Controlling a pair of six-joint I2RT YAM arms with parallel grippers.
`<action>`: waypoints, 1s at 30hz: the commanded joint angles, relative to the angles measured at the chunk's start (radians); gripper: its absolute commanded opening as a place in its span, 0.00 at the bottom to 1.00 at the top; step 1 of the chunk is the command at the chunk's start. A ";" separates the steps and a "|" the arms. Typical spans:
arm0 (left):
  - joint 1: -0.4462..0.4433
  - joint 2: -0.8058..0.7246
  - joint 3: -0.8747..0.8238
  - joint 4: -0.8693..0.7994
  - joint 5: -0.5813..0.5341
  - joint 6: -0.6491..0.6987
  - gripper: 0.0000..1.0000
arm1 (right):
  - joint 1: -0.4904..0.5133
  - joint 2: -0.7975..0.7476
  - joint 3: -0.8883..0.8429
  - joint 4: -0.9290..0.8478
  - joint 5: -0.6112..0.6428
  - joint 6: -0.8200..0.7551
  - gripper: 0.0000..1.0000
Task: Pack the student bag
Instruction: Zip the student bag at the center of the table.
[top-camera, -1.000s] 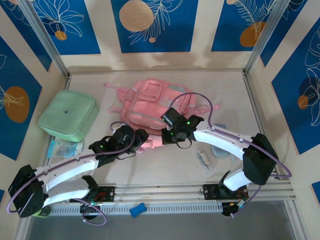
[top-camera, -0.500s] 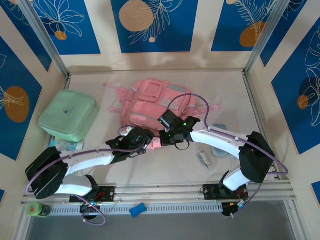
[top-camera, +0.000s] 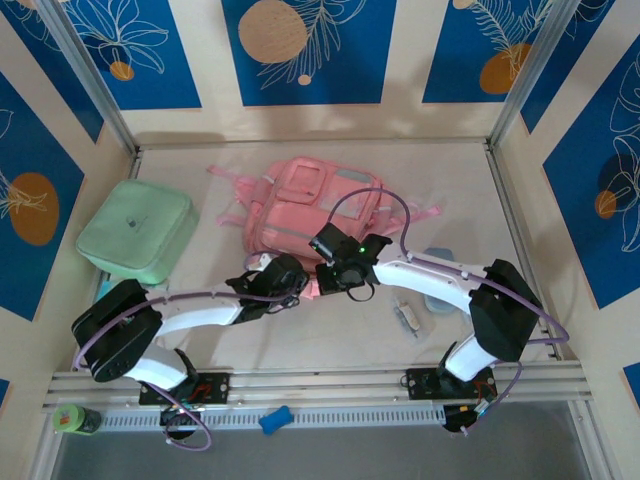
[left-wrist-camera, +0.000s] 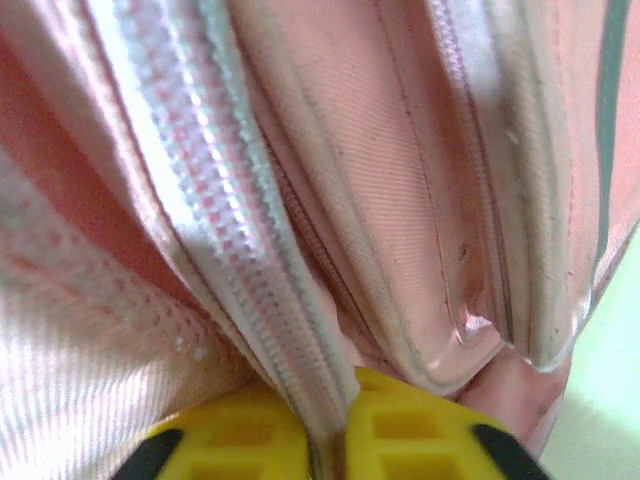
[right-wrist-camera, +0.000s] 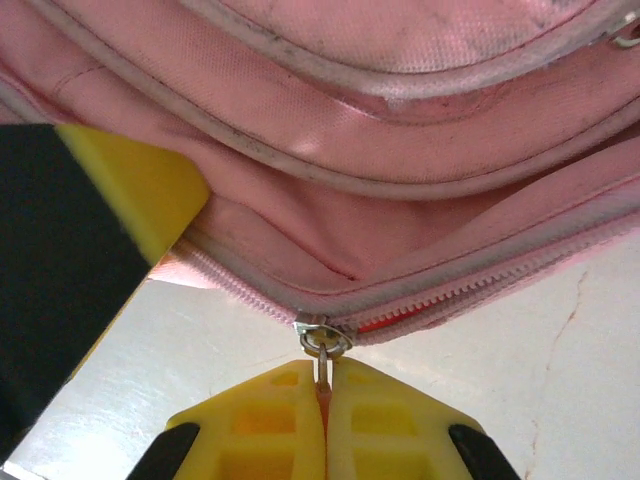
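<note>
Blue-and-cream floral panels wall in a pale table (top-camera: 330, 340), on which the student bag (top-camera: 310, 205) is laid flat toward the far middle, with a mint green case (top-camera: 137, 230) well apart on its left. Both arms are stretched to the bag's near edge.

On the left wrist camera the left gripper (left-wrist-camera: 325, 440) is seen pressed together on a zip band (left-wrist-camera: 230, 230) of the bag, with the fabric gathered into folds above the yellow pads. On the right wrist camera the right gripper (right-wrist-camera: 325, 425) is seen pinched on the zip pull (right-wrist-camera: 322, 345), whose slider sits on a line of teeth along the bag's lower seam. A thin reddish slit is shown beside the slider, so the zip may be barely parted, though that cannot be told for sure.

Packing is judged to be at its start: a pocket is only being got open, and nothing is seen inside the bag. A small item (top-camera: 407, 318) and a pale blue object (top-camera: 437, 290) lie on the table near the right arm. These, like the green case, would presumably have to be put in and the zip drawn closed.
</note>
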 joint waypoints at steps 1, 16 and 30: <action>0.032 -0.061 0.009 -0.086 -0.040 0.071 0.03 | 0.009 -0.031 0.028 -0.070 0.036 -0.022 0.00; 0.242 -0.438 -0.082 -0.430 -0.071 0.312 0.00 | -0.110 -0.120 -0.103 -0.136 0.086 -0.065 0.00; 0.295 -0.461 -0.054 -0.493 -0.040 0.435 0.00 | -0.342 -0.090 -0.123 -0.027 -0.067 -0.150 0.00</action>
